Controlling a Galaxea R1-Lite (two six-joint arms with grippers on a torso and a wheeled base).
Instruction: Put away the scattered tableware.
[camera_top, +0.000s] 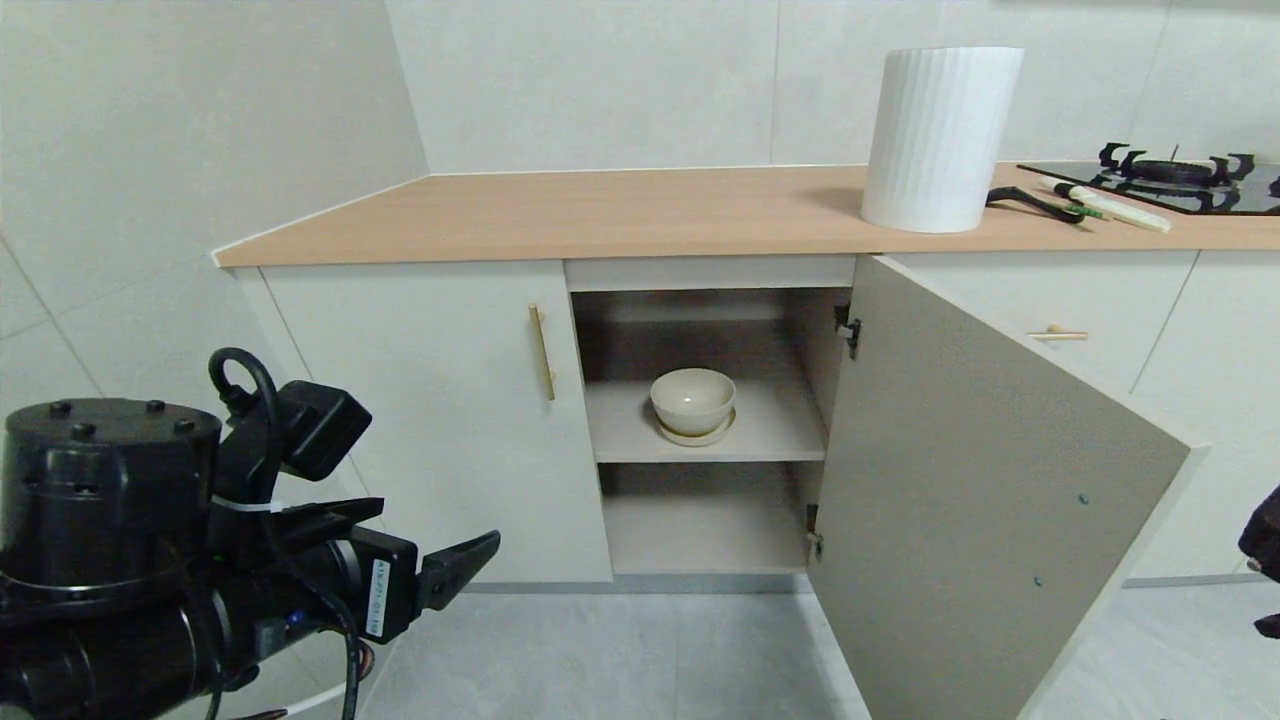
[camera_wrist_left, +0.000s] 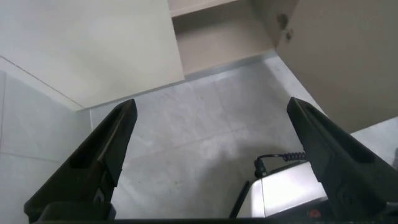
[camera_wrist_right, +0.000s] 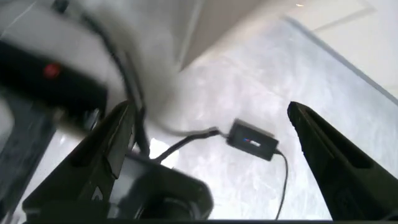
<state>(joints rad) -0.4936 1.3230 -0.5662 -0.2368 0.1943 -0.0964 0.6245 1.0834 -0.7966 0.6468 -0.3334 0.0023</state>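
Observation:
A cream bowl (camera_top: 693, 399) sits on a small matching plate (camera_top: 696, 433) on the middle shelf of the open cabinet (camera_top: 700, 420). My left gripper (camera_wrist_left: 211, 130) hangs low at the lower left, well short of the cabinet and pointing at the floor; its fingers (camera_top: 455, 570) are spread wide and hold nothing. My right gripper (camera_wrist_right: 211, 124) is also open and empty, aimed down at the floor tiles. At the far right of the counter lie a black-handled utensil (camera_top: 1035, 203) and a white utensil (camera_top: 1110, 210).
The cabinet door (camera_top: 990, 500) stands swung open to the right, reaching out over the floor. A tall white ribbed container (camera_top: 940, 138) stands on the wooden counter (camera_top: 600, 212), with a gas hob (camera_top: 1170, 180) beyond it. A closed door (camera_top: 440, 420) is left of the opening.

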